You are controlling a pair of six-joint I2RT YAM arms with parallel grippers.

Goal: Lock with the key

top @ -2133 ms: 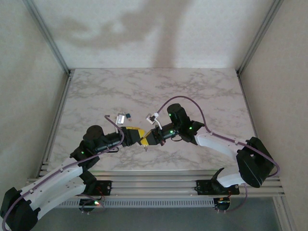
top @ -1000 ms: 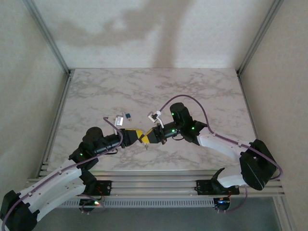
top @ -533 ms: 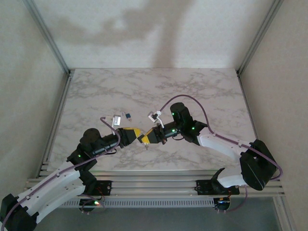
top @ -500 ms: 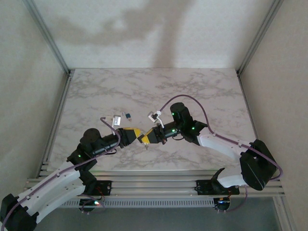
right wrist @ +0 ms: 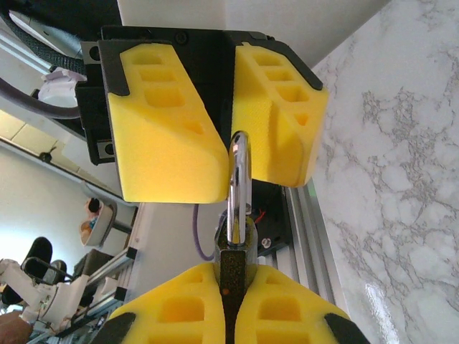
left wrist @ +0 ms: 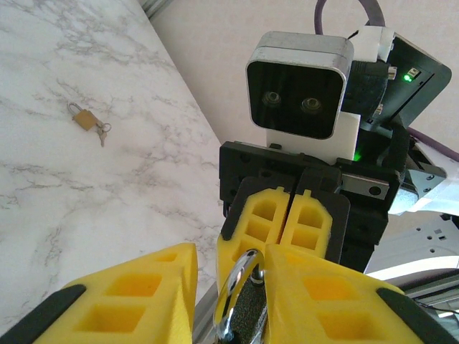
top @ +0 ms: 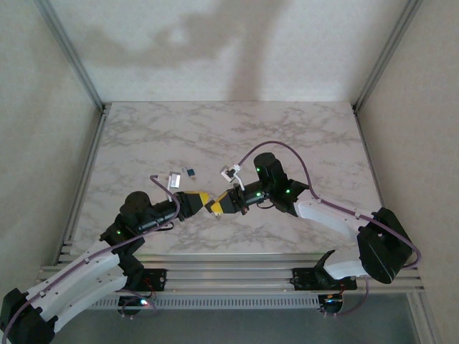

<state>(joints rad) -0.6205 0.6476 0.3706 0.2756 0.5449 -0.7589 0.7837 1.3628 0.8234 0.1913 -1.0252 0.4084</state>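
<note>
Brass lock (left wrist: pixel 84 118) lies far left on the marble table (top: pixel 287 129) in the left wrist view, with a couple of small keys (left wrist: pixel 102 133) touching it. It's well apart from the action. From the top there's a blue lock (top: pixel 190 172) a bit further in, just behind the two arms.

The left gripper (top: pixel 208 203) comes in from the left, tip to tip with the other one over the near middle of the table. Its yellow foam fingers (right wrist: pixel 168 136) are spread, and the silver shackle (right wrist: pixel 239 179) pokes into the gap between them. It sits close against one finger, but I can't tell if it touches.

The padlock (right wrist: pixel 233 276) is the small black one, up off the table between the two tools. Its body is pinched in the right gripper (top: pixel 219 206), whose fingers (left wrist: pixel 315 222) are pressed in tight on it.

I honestly can't tell where the key is; it's too small to pick out around that pinch.
</note>
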